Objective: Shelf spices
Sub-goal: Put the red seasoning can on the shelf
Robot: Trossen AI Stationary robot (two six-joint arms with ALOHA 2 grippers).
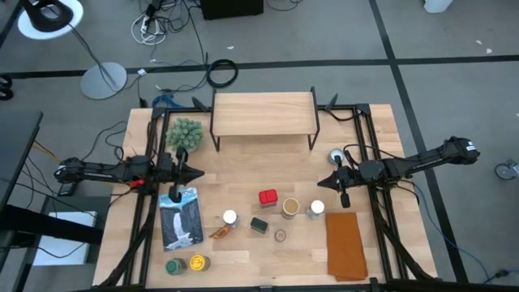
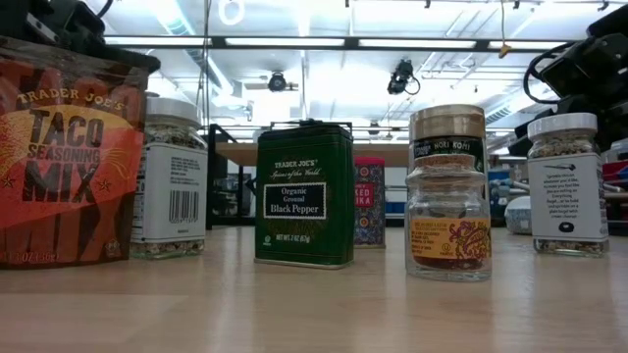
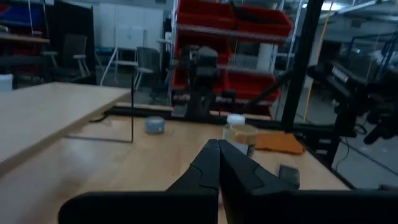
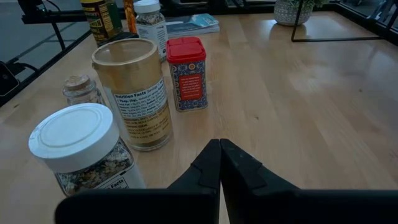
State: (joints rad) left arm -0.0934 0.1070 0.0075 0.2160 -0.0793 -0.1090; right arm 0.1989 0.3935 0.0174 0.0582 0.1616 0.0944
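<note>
Both end effectors (image 1: 197, 172) (image 1: 322, 183) closed and empty, bare shelf (image 1: 263, 113) at far edge, spices (image 1: 268, 197) near front

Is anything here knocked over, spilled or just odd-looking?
Nothing looks spilled or damaged. The only oddity: the shelf is bare, while the spices stand scattered on the table in front of it.

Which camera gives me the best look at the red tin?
The right wrist view: the red tin stands upright, unobstructed. The high view shows only its top; the low view has it mostly hidden behind the black pepper tin.
</note>
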